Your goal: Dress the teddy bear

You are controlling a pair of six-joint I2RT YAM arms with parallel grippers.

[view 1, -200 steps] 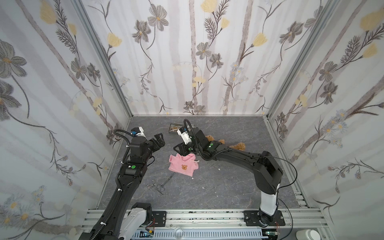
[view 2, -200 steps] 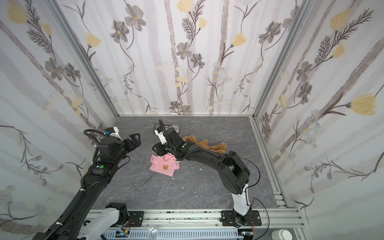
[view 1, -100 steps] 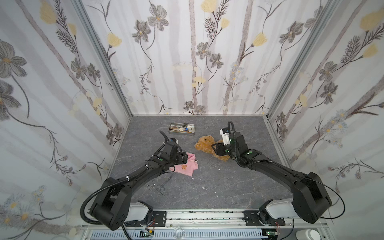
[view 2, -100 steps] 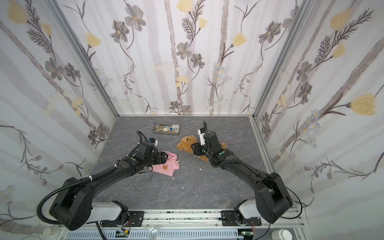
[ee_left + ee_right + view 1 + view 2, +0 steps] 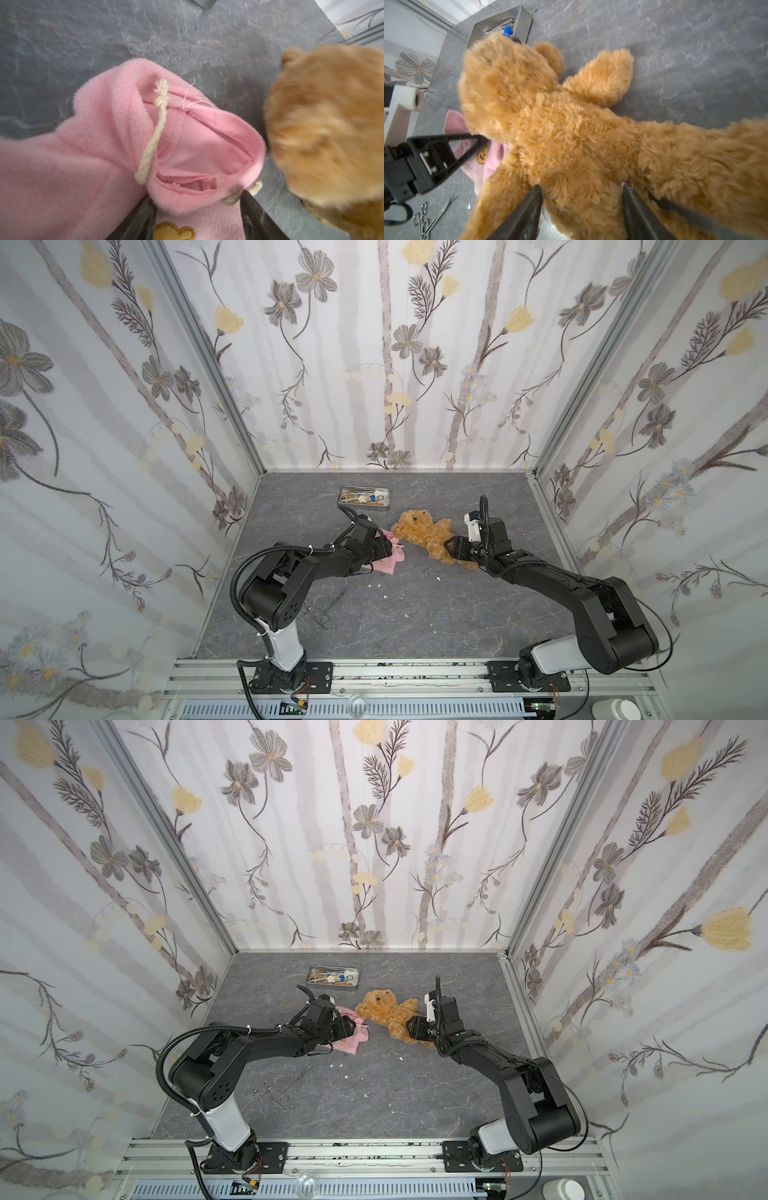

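While right fingers (image 5: 527, 212) are clasping the teddy bear (image 5: 571, 135), left fingers (image 5: 141, 216), grip unclear, are straddling the pink hoodie (image 5: 83, 145), likely going over the head next.

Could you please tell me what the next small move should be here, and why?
Probably close the left gripper fully on the pink hoodie. Its fingers flank the fabric beside the hood opening, but a firm pinch is not evident. The right gripper grips the teddy bear low on its body, its head right beside the hoodie.
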